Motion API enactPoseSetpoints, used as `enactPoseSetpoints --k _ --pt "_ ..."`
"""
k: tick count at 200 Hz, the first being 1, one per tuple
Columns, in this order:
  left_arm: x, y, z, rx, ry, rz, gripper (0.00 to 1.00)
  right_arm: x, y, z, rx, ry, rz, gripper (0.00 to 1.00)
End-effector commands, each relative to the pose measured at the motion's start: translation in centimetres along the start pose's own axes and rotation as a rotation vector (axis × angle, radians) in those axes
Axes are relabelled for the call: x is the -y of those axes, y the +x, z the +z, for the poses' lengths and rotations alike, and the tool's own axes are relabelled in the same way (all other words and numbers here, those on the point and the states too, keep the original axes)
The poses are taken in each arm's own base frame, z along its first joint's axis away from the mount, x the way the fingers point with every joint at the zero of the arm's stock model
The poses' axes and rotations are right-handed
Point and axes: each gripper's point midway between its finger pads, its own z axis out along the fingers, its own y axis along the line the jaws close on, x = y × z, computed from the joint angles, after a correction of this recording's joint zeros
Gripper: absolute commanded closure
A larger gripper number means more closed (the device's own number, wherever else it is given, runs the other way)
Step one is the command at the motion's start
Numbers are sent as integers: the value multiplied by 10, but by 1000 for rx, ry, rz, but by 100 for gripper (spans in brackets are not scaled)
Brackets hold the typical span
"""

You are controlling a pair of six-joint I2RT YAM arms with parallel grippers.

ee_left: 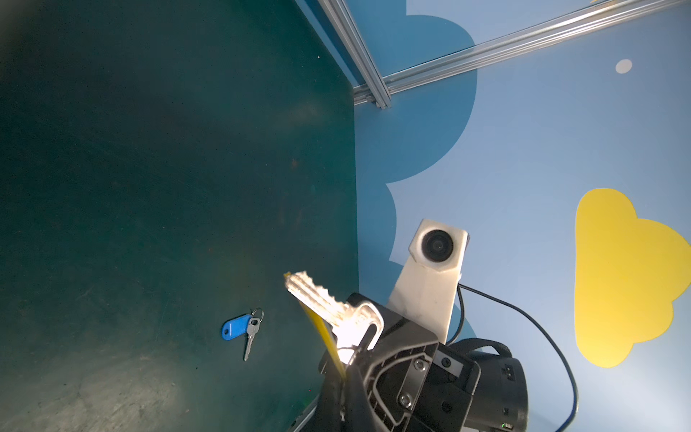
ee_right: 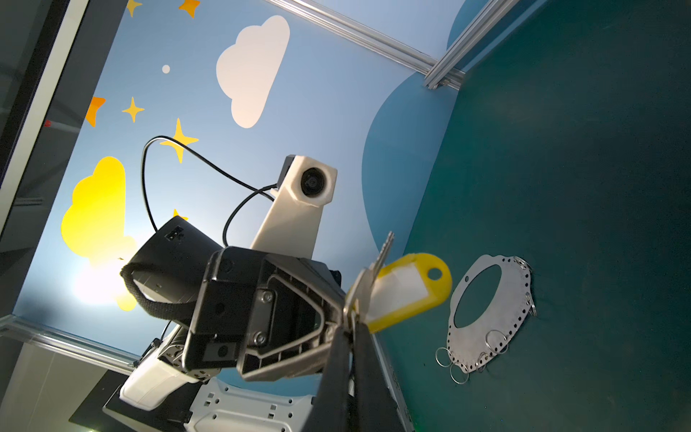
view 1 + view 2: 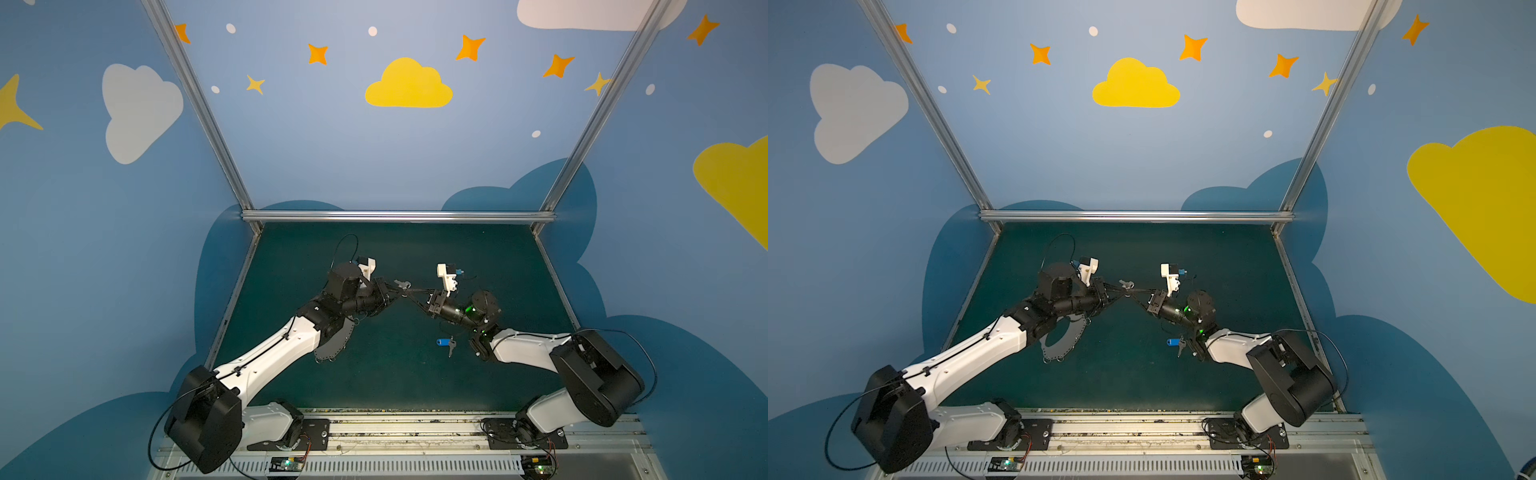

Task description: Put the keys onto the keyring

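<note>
Two keys, one keyring [image 2: 493, 325] | yellow-tagged key [image 1: 321, 301] aloft, left gripper [image 3: 400, 291] and right gripper [image 3: 410, 294] both pinched shut at its head | blue-tagged key [image 3: 445, 343] flat on mat [image 3: 395, 386] | keyring flat, partly beneath left arm [image 3: 282, 349]

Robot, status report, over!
Both shut on the yellow-tagged key, aloft: left gripper, right gripper. On the mat: blue-tagged key, keyring. The left arm overhangs keyring.
</note>
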Motion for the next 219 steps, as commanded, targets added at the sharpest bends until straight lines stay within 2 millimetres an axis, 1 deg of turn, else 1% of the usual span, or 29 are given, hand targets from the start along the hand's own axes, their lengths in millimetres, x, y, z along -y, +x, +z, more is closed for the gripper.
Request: enactPoseSetpoints --k 1,16,23,31,48,61,73,95,116,124,145,162,173,177,187,219 --pt "18 -6 -2 19 47 32 96 -4 7 1 -15 -29 -19 95" --pt "16 -8 -4 26 22 41 96 -1 8 0 -18 -18 -15 87" --pt "15 -8 -5 25 2 47 96 3 9 -2 -18 -1 -12 80" --pt "14 -8 -7 16 -29 66 96 8 10 -5 -15 21 -8 74" --pt "6 -7 -13 -34 -137 106 96 25 11 -18 -5 89 -3 67" --pt "-4 -4 -16 -98 -238 133 96 39 14 -31 -4 157 -3 66" --pt "-13 1 -18 -171 -315 150 96 47 18 -42 -17 208 -21 67" --pt "-26 11 -16 -322 -411 174 96 51 25 -55 -49 283 -68 72" --pt "-32 22 -12 -458 -456 193 96 42 24 -62 -71 306 -132 72" --pt "-34 24 -11 -485 -474 213 96 36 22 -63 -83 296 -159 71" --pt "-29 25 -11 -528 -510 275 96 23 20 -62 -121 245 -193 70" --pt "-30 25 -14 -567 -563 317 96 15 22 -56 -164 180 -197 71" --pt "-28 29 -16 -598 -576 338 96 12 24 -51 -189 143 -183 72" --pt "-27 30 -16 -610 -576 342 96 8 23 -48 -187 115 -191 73" --pt "-24 34 -16 -632 -571 354 96 8 24 -44 -195 80 -174 74" --pt "-14 43 -15 -672 -511 360 96 1 26 -34 -222 -47 -139 69"
